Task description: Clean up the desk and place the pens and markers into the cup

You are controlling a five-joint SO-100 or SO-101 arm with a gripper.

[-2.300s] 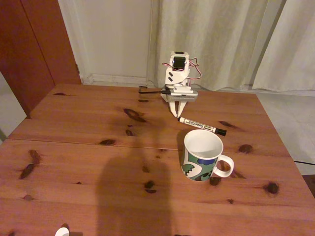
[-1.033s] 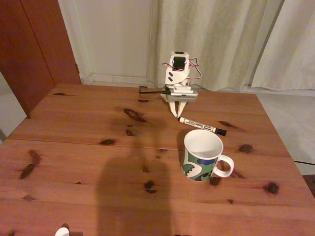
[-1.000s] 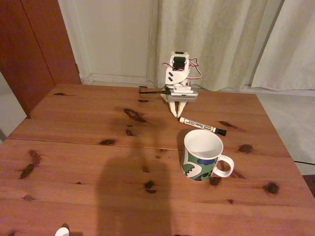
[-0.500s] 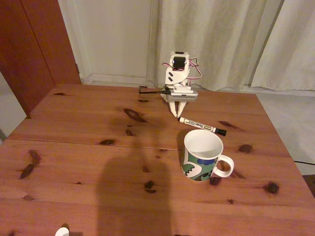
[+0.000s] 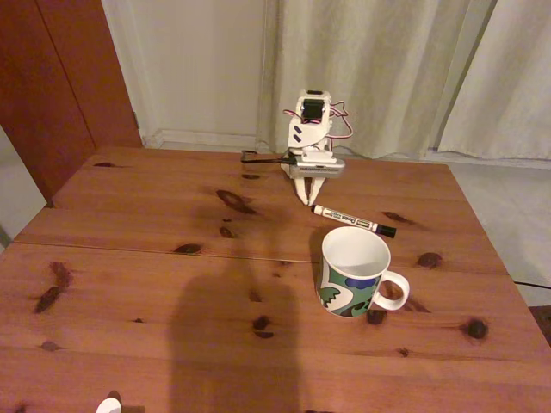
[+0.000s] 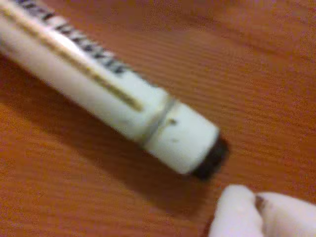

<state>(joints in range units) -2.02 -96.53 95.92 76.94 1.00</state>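
We find the marker (image 5: 354, 221) lying flat on the surface (image 5: 155, 284), just behind the cup (image 5: 355, 271) and apart from it, black cap toward the cup's handle side in the fixed view. The cup stands upright, handle to the right. The claw (image 5: 305, 200) points down just beyond the marker's white end, its tips close together with nothing between them. In the wrist view, the marker's (image 6: 113, 98) white end lies across the wood, and a white claw tip (image 6: 237, 212) sits just below it, not touching.
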